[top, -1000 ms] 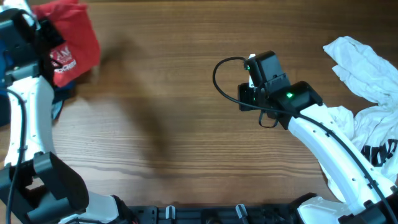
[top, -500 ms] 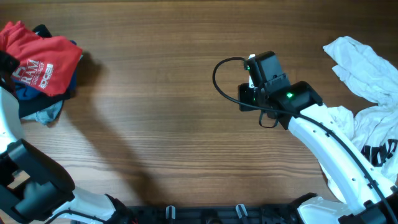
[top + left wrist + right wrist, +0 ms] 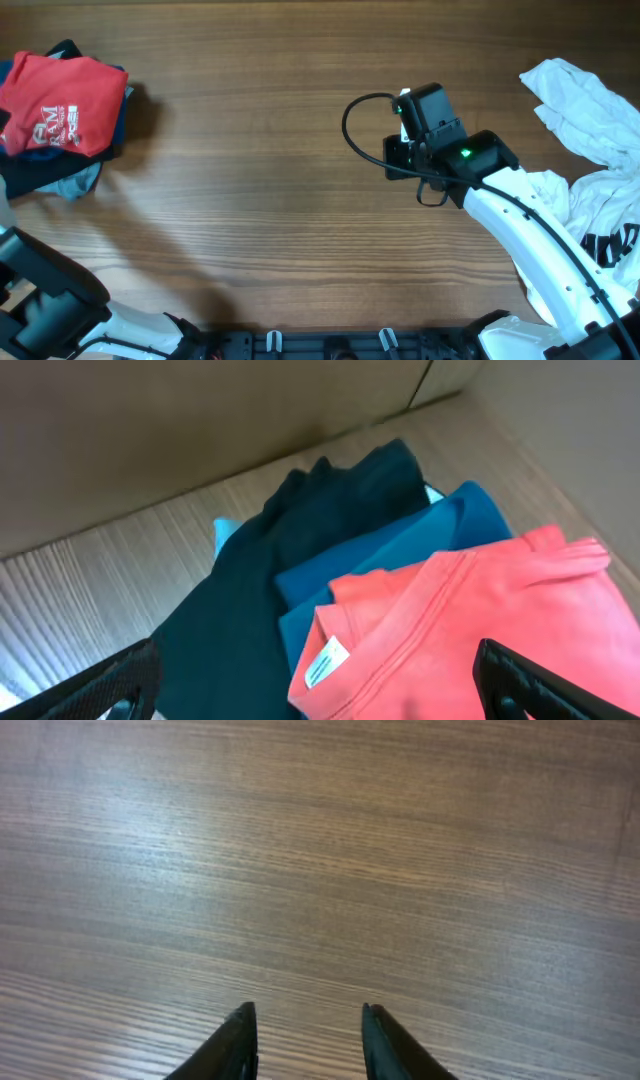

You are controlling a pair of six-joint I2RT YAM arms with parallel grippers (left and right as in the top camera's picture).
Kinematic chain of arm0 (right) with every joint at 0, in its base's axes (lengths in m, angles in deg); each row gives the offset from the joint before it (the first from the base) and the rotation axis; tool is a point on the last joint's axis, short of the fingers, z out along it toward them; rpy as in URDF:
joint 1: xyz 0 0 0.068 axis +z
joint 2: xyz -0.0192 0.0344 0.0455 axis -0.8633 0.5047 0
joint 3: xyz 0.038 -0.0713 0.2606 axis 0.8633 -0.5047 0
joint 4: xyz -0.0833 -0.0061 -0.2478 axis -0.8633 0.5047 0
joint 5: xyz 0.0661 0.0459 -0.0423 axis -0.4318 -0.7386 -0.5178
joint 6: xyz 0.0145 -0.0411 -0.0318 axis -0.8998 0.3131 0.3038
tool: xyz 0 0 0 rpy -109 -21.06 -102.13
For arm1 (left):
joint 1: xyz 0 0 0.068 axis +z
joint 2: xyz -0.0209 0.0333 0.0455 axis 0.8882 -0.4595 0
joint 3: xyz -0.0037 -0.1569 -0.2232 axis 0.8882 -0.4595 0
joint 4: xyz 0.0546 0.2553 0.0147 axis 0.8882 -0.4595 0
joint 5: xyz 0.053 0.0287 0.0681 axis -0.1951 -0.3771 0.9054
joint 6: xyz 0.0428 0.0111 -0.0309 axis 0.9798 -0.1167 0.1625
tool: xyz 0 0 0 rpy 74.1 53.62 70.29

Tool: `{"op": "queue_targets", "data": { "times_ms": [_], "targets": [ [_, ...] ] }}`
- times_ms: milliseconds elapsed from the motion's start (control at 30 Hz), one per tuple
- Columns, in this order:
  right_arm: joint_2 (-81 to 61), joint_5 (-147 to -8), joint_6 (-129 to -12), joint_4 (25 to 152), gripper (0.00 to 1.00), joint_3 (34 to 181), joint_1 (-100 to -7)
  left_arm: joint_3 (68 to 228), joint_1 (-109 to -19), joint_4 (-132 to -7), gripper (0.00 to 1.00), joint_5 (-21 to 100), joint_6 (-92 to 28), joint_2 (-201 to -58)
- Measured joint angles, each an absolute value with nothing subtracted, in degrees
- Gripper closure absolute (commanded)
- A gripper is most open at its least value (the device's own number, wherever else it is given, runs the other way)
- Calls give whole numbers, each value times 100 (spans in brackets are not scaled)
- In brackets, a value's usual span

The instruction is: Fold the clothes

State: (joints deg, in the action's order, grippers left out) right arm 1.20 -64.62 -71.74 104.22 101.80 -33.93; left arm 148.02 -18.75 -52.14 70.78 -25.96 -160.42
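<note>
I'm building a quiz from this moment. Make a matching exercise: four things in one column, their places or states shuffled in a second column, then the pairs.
Things
1. red cotton T-shirt with white print
2. crumpled white cloth garment
3. right gripper
4. teal-blue cloth garment

Places or states
A. unfolded heap at the right edge of the brown wooden table
B. over bare wood near the middle, jaws apart, holding nothing
C. topmost folded piece at the left end
D. directly under the topmost folded piece

Pairs: 1-C, 2-A, 3-B, 4-D
</note>
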Motion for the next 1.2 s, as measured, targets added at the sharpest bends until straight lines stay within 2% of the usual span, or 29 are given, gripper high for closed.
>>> {"op": "queue_targets", "data": {
  "times_ms": [33,100,167,233,400,467,567,700,833,900,1000,1133,1200],
  "targets": [
    [120,-6462,-7167,10420,43,10180,-3393,14802,-1888,-5212,0,7043,-2596,-16040],
    [120,-6460,-7183,10418,30,10180,-3393,14802,-2001,-5133,0,6932,-2596,-16040],
    [120,-6465,-7181,10369,12,10180,-3393,14802,-2288,-5006,0,6731,-2596,-16034],
    [120,-6486,-7167,10070,1,10178,-3393,14804,-2773,-4937,0,6539,-2574,-15994],
    [120,-6495,-7178,9156,0,10178,-3411,14828,-4561,-5210,0,6263,-2299,-15854],
    [120,-6600,-7200,9014,0,10178,-3592,14852,-5431,-5623,0,6198,-2255,-15854],
    [120,-7085,-7244,9213,1,10180,-4340,14913,-6357,-6930,0,6154,-2235,-15850],
    [98,-7776,-7310,10730,1,10189,-5220,14905,-6908,-9398,0,6069,-2281,-15826],
    [-720,-7669,-7281,11567,1,10173,-5269,14900,-6891,-10816,0,6005,-2360,-15548],
    [-1596,-7641,-7279,11655,1,10077,-5269,14732,-6891,-10903,0,6005,-2360,-14997],
    [-2877,-7621,-7259,11513,1,9598,-5269,14107,-6910,-10316,0,6005,-2375,-13616],
    [-4558,-7453,-7237,11346,1,8908,-5266,12920,-7122,-9522,0,6010,-2382,-10941],
    [-4835,-7404,-7235,11414,1,8858,-5269,12715,-7125,-9443,0,6169,-2384,-10110]
  ]
}}
